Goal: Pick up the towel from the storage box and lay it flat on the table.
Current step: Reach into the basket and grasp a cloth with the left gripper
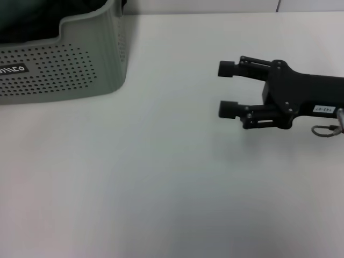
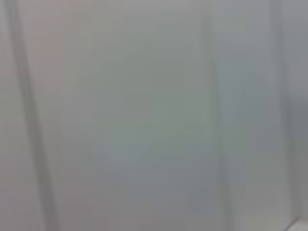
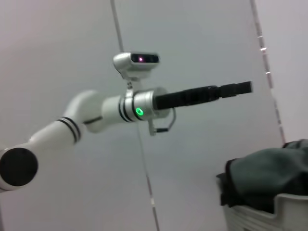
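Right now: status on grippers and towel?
Right gripper open, over table. Left gripper raised, moving. Towel heaped in storage box. Path clear.

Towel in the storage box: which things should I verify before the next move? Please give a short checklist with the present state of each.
1. Towel lies in the storage box, heaped above its rim: ok.
2. Right gripper has its fingers open and holds nothing: ok.
3. Right gripper is at the towel: not ok; it hovers over the table, apart from the box.
4. Left gripper is raised and touches nothing: ok.
5. A towel edge is free to grasp: cannot tell.
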`<state>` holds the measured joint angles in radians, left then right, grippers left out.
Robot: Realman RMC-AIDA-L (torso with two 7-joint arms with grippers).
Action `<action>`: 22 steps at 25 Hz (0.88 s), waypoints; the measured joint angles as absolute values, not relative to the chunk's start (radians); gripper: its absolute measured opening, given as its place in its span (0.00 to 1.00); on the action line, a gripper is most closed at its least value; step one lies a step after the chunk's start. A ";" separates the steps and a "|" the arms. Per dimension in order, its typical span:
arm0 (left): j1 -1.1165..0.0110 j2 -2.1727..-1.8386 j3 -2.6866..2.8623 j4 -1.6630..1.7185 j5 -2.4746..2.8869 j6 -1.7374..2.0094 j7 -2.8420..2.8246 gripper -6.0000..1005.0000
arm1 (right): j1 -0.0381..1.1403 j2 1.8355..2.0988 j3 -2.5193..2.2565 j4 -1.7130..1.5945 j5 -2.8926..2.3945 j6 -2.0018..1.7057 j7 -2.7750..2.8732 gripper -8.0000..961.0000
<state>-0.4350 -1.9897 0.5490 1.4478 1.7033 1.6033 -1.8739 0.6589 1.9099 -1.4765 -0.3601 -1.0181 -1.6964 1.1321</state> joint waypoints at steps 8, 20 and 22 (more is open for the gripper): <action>-0.438 -1.952 0.543 1.672 2.096 1.546 -2.225 0.75 | 0.586 1.917 -1.405 -0.354 -1.025 -1.690 1.117 0.92; -0.387 -1.974 0.546 1.716 2.291 1.550 -2.486 0.72 | 0.606 1.921 -1.398 -0.357 -1.047 -1.643 1.116 0.92; -0.388 -1.975 0.546 1.687 2.307 1.549 -2.496 0.72 | 0.613 1.923 -1.398 -0.358 -1.055 -1.636 1.116 0.92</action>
